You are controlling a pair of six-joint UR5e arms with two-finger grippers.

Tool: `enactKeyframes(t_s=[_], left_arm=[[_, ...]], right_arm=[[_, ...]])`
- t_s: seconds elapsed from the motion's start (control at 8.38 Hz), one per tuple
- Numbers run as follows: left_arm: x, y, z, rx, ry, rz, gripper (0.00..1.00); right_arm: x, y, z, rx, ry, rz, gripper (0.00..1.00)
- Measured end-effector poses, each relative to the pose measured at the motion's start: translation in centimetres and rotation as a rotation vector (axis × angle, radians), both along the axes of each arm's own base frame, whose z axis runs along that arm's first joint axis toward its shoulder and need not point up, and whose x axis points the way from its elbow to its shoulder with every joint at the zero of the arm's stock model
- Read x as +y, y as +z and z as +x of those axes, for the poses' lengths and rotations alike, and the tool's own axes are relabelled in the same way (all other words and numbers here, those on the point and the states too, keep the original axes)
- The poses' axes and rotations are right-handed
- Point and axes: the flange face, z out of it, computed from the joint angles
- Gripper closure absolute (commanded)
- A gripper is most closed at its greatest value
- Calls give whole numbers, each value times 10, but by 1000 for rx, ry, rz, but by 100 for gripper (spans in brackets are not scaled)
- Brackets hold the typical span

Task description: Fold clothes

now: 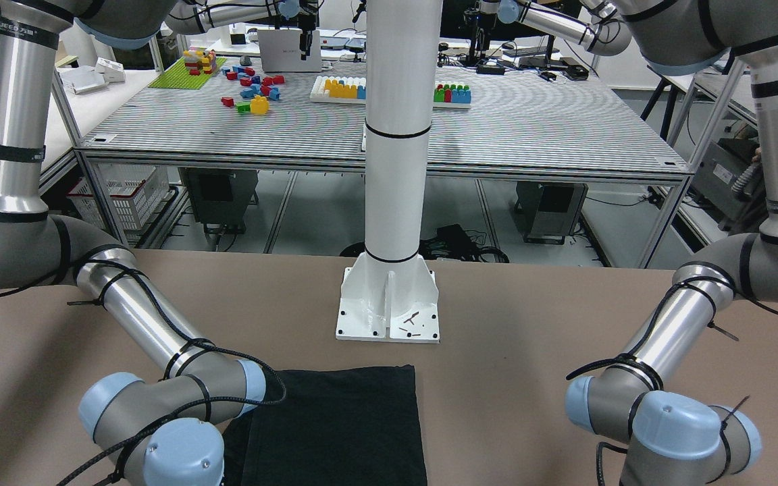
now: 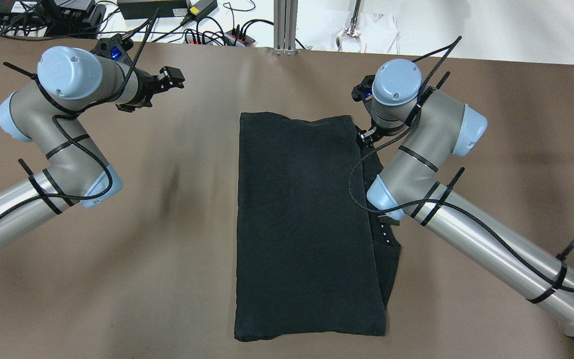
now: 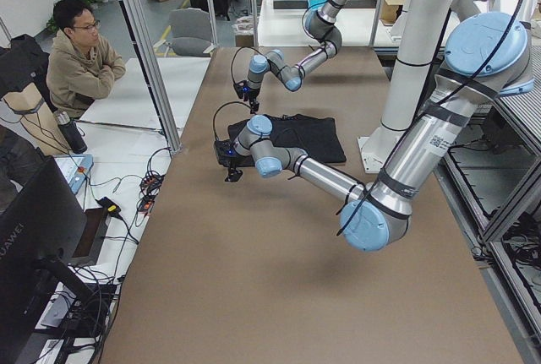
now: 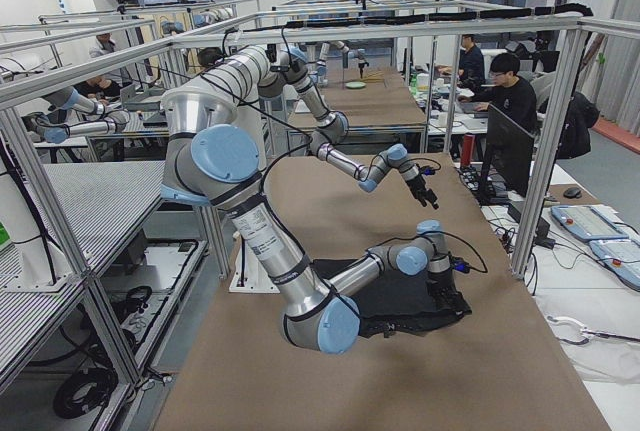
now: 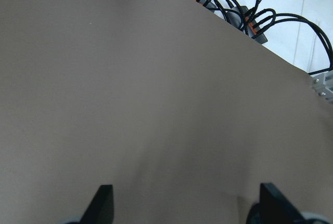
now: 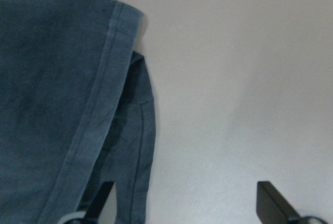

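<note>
The black garment [image 2: 307, 224] lies flat in the middle of the brown table, folded into a long rectangle. An under layer with small white marks [image 2: 384, 234] sticks out along its right edge. My right gripper [image 2: 364, 135] hovers at the garment's far right corner. In the right wrist view it [image 6: 184, 206] is open, with one fingertip [image 6: 101, 199] over the hemmed edge [image 6: 112, 78] and the other over bare table. My left gripper [image 2: 170, 80] is open and empty over bare table, far left of the garment. It also shows in the left wrist view [image 5: 187, 206].
The white pedestal base [image 1: 389, 304] stands on the table at the garment's near end. Cables and power strips [image 2: 207, 35] lie beyond the table's far edge. A seated person [image 3: 80, 64] is beside the table on that side.
</note>
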Motion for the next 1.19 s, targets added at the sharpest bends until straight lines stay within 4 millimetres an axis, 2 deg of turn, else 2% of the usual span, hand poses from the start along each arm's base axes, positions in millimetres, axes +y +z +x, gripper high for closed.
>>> enactKeyframes(t_s=[0.12, 0.24, 0.48, 0.72, 0.95, 1.19], left_arm=[[1, -1, 0, 2, 1, 2, 0], [3, -2, 2, 3, 4, 3, 0], [5, -3, 6, 4, 11, 6, 0], [8, -7, 10, 7, 18, 11, 0], [10, -10, 13, 12, 22, 16, 0], [17, -16, 20, 19, 32, 23, 0]], right_arm=[[21, -10, 3, -43, 59, -48, 5], [52, -15, 2, -113, 157, -122, 5], [128, -31, -10, -274, 361, -299, 5], [203, -33, -25, -383, 553, -487, 5], [274, -21, -38, -429, 704, -589, 9], [336, 2, -46, -432, 818, -678, 16]])
